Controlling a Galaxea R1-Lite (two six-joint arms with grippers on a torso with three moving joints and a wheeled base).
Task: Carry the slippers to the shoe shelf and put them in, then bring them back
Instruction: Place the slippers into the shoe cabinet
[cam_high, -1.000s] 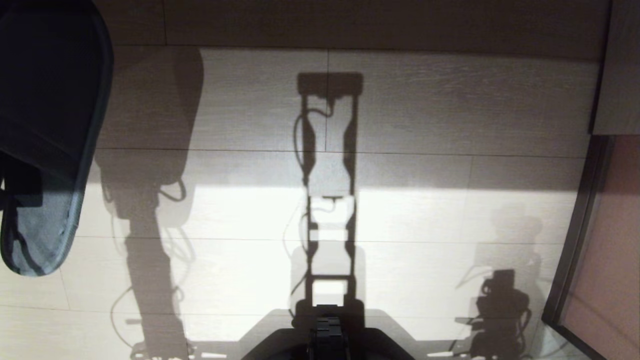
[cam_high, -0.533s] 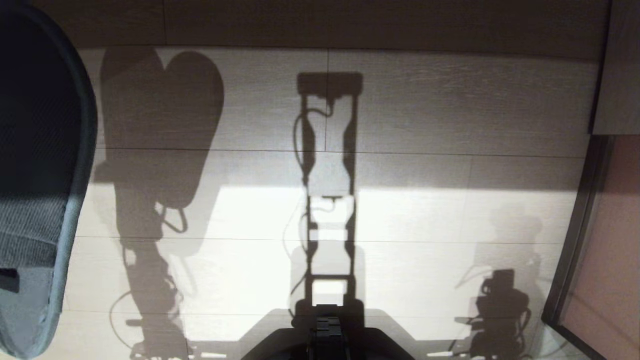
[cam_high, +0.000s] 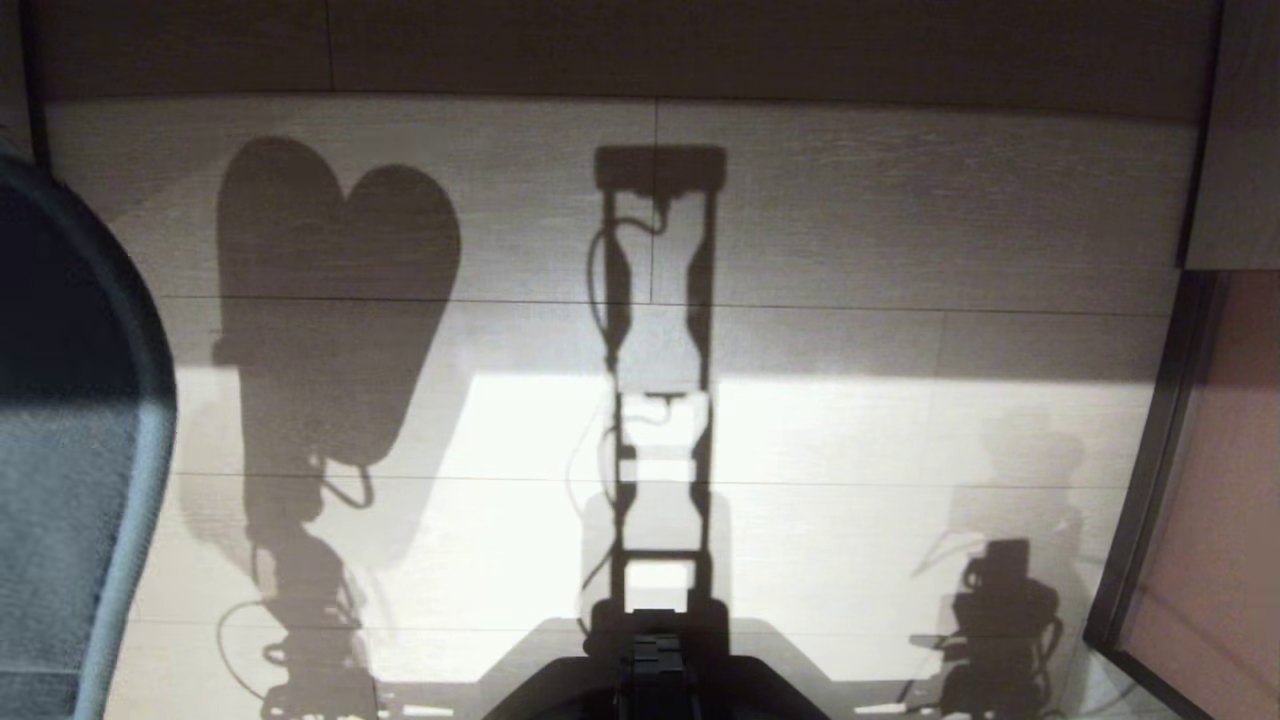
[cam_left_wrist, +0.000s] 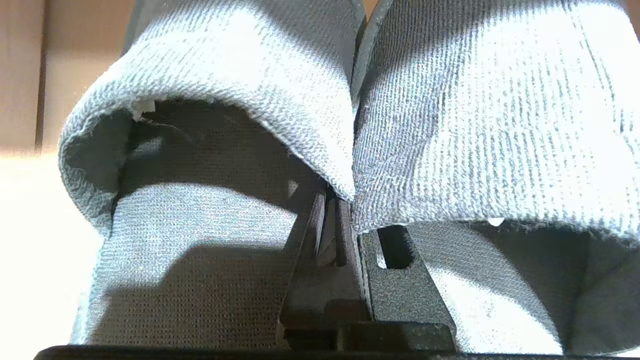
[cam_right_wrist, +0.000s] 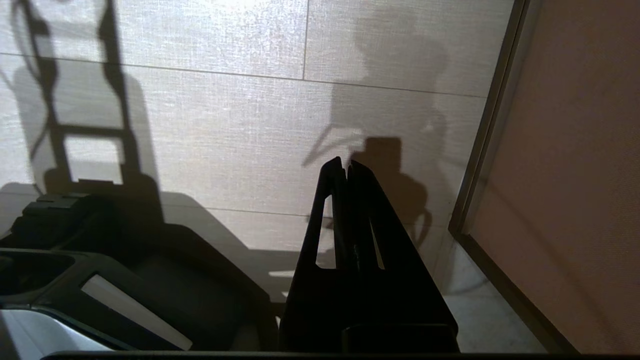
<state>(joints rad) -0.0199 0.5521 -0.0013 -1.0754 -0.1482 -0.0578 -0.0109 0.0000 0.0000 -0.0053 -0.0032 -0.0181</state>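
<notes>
Pinching both slippers (cam_left_wrist: 450, 130) together in our left tool (cam_left_wrist: 332, 220), we keep our right tool (cam_right_wrist: 346, 167) clenched, empty, above the floor (cam_high: 850, 220).

The left gripper (cam_left_wrist: 332, 220) has its two fingers pressed together, clamping the adjoining inner edges of the slippers (cam_left_wrist: 280, 100), one slipper hanging to either side of the fingers. In the head view the arm itself is hidden; only a slipper shows at the left edge. The right gripper (cam_right_wrist: 346, 167) has its fingers (cam_right_wrist: 367, 220) closed flat against each other with nothing between them, pointing down over the floor (cam_right_wrist: 225, 125) beside the robot's base (cam_right_wrist: 125, 270), the arm parked at the robot's right.
</notes>
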